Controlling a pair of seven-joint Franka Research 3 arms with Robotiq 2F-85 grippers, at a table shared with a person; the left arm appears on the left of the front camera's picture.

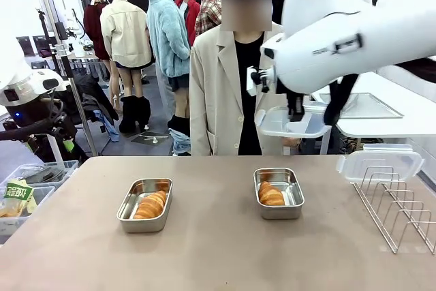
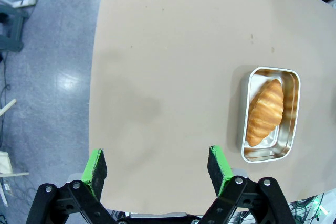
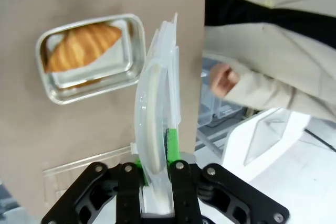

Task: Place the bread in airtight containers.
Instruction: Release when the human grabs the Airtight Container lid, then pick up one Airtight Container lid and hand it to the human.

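Note:
Two steel airtight containers stand open on the table, the left one (image 1: pixel 144 204) and the right one (image 1: pixel 278 192), each holding one golden bread roll (image 1: pixel 151 204) (image 1: pixel 271 194). My right gripper (image 1: pixel 308 118) hangs high above the right container, shut on a translucent lid (image 1: pixel 286 125). In the right wrist view the lid (image 3: pixel 156 108) stands edge-on between the fingers (image 3: pixel 172 145) of the gripper (image 3: pixel 157 156), with the container (image 3: pixel 52 85) and bread (image 3: pixel 84 45) below. My left gripper (image 2: pixel 157 169) is open over the table's left edge, well apart from the left container (image 2: pixel 292 129) and its bread (image 2: pixel 265 111).
A wire rack (image 1: pixel 398 202) stands at the right edge with a second translucent lid (image 1: pixel 379 161) lying on its far end. A person in a beige jacket (image 1: pixel 218 93) stands across the table, one hand (image 3: pixel 223 80) just beyond its far edge. Plastic bins (image 1: pixel 27 185) sit off the left side.

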